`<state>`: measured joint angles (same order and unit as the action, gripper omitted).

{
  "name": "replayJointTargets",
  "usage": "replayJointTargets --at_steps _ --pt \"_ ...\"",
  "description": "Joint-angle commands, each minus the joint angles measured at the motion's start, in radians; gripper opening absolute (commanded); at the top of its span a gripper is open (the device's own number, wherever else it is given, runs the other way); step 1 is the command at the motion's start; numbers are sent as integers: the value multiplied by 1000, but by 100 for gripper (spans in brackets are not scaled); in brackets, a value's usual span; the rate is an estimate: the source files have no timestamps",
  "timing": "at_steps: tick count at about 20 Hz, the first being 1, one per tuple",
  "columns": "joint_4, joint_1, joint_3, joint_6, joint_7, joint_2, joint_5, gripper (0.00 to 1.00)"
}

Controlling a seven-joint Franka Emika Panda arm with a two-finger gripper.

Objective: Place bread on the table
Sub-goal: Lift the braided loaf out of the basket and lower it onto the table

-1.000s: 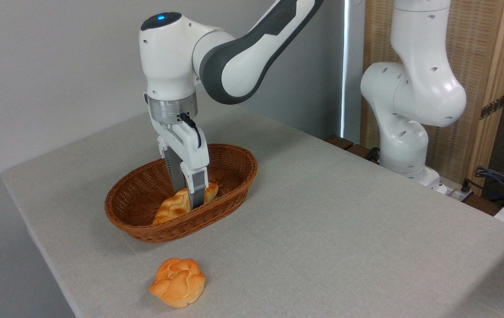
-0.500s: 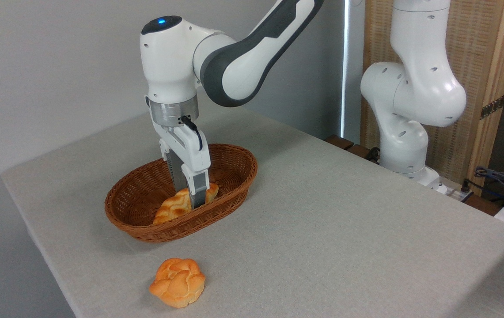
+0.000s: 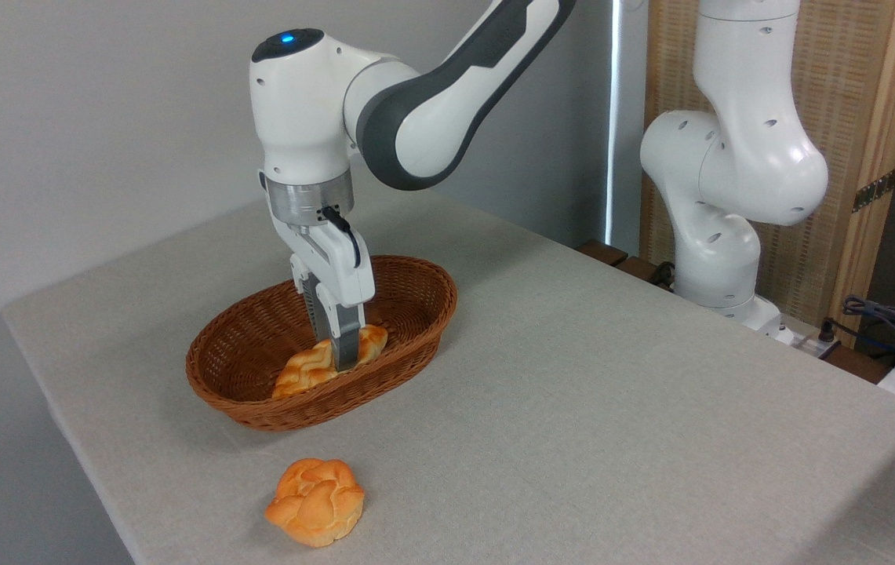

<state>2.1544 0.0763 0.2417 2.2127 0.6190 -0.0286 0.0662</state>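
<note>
Nearest the camera: bun (image 3: pixel 314 502), round, knotted, orange, lying on the cloth near the front edge, well apart from the basket.
Table (image 3: pixel 612 408): grey-beige cloth, rounded corner at left, bearing bun and basket.
Basket (image 3: pixel 408 349): brown oval wicker, standing on the table behind the bun, its long axis running from lower left to upper right.
Bread (image 3: pixel 302 373): braided, golden with browned patches, lying inside the basket against the near wall, one pointed end to the lower left, the other showing to the right of the fingers.
Gripper (image 3: pixel 341 357): pointing straight down into the basket, fingers pinched across the middle of the bread, the near finger in front of the loaf and the far one mostly hidden behind it.
Arm (image 3: pixel 416 118): white and grey, blue light on top, reaching in from upper right.
Behind: arm base (image 3: pixel 729 188) beyond the table's far edge; wooden panel (image 3: pixel 871 118); cables (image 3: pixel 886 318) at far right.
</note>
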Motion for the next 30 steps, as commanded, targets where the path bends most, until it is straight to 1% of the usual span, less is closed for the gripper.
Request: replayJointTargets --at_steps 1,2,4,5,7,10,11,13,15,17,18,19,20,21,22,24,26,27,28,29,30 --pt "-98 3 1 -143 -12 1 7 35" --pt "-128 3 1 -175 -12 3 17 35" --pt "-158 5 -1 -205 -13 0 55 35" --pt "-188 5 1 -244 -13 -1 75 35" --pt "-255 5 1 -339 -12 -1 99 35" --pt "-312 5 -7 -427 -10 -1 107 35" --pt "-332 3 -13 -454 -7 -1 104 35" --pt "-334 -6 -24 -482 -2 -23 90 35" --pt "-323 -3 -108 -546 31 -69 60 35" --pt "-312 -3 -181 -603 126 -108 40 35" --pt "-291 -1 -229 -604 169 -126 31 36" --pt "-269 2 -270 -601 209 -143 3 36" --pt "-251 3 -301 -599 261 -146 -37 36" --pt "-231 3 -323 -590 301 -145 -69 37" --pt "-217 3 -337 -565 315 -142 -90 37" --pt "-156 3 -358 -475 317 -134 -103 38" --pt "-90 3 -358 -394 317 -119 -129 46" --pt "-70 3 -358 -363 317 -105 -131 50" --pt "-58 5 -358 -338 317 -96 -131 58" --pt "-51 8 -358 -325 315 -90 -131 70" --pt "-50 19 -358 -318 315 -82 -129 75"
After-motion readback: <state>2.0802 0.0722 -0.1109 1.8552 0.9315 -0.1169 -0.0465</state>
